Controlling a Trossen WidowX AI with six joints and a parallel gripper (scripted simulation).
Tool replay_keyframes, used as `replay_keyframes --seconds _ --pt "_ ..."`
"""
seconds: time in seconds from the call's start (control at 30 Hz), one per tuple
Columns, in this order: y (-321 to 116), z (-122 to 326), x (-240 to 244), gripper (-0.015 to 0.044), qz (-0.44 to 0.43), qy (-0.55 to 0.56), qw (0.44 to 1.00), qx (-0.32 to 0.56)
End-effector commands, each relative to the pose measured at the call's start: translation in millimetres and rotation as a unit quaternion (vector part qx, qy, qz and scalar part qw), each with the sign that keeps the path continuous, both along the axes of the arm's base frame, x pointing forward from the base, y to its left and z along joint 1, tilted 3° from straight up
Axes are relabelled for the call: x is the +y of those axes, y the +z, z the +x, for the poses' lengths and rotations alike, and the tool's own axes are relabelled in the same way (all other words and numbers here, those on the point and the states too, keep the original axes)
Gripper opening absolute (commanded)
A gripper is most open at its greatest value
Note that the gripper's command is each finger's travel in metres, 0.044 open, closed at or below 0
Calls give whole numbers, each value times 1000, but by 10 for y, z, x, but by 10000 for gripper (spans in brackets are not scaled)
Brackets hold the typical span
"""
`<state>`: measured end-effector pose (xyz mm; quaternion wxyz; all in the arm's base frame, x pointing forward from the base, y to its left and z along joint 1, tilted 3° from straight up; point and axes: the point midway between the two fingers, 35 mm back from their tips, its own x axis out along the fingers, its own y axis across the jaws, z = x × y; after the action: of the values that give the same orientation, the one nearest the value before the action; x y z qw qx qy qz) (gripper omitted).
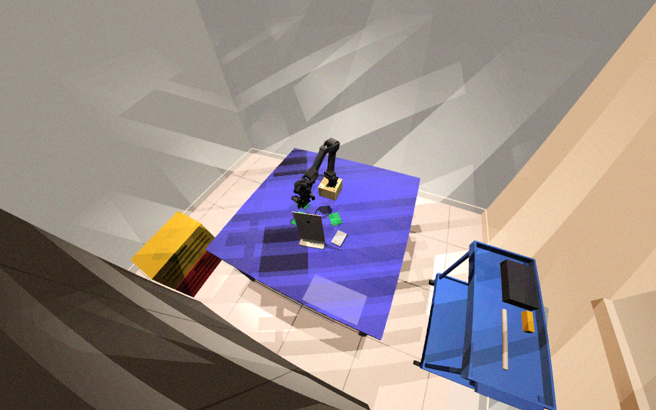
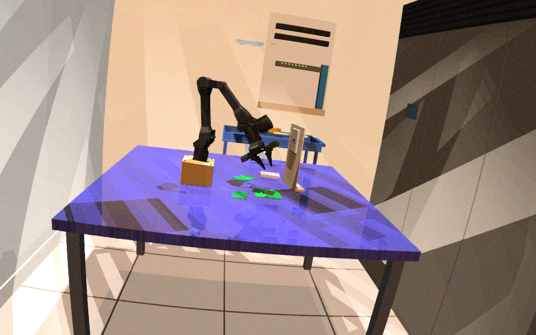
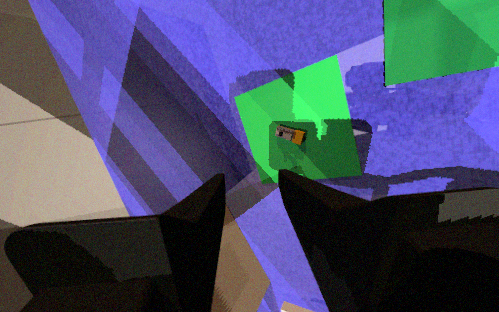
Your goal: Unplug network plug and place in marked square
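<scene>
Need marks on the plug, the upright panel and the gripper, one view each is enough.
plug (image 3: 293,133): wrist view, its middle
upright panel (image 2: 292,166): exterior view, its lower face
gripper (image 3: 251,178): wrist view, midway between its fingertips

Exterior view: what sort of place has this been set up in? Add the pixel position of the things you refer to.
Probably a workshop or equipment room: a blue wheeled cart (image 1: 469,305) holds a few loose items, and a wall panel (image 2: 289,89) carries a row of green lights.
</scene>
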<state>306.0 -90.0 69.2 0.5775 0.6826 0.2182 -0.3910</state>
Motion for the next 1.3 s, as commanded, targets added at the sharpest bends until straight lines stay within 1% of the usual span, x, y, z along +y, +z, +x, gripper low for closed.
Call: replay_keyframes --seconds 0.0,0.7,0.87,1.2,1.23,1.27 --pt "140 25 -11 156 -1 1 1000 -3" --pt "1001 -64 -3 156 -2 4 1000 -6" --pt "1061 -83 1 156 -2 4 1000 -6" --pt "1061 -83 1 419 -2 4 1000 -6" --pt "1061 -83 1 440 -2 4 1000 -6" --pt "1061 -83 1 440 -2 4 1000 -6"
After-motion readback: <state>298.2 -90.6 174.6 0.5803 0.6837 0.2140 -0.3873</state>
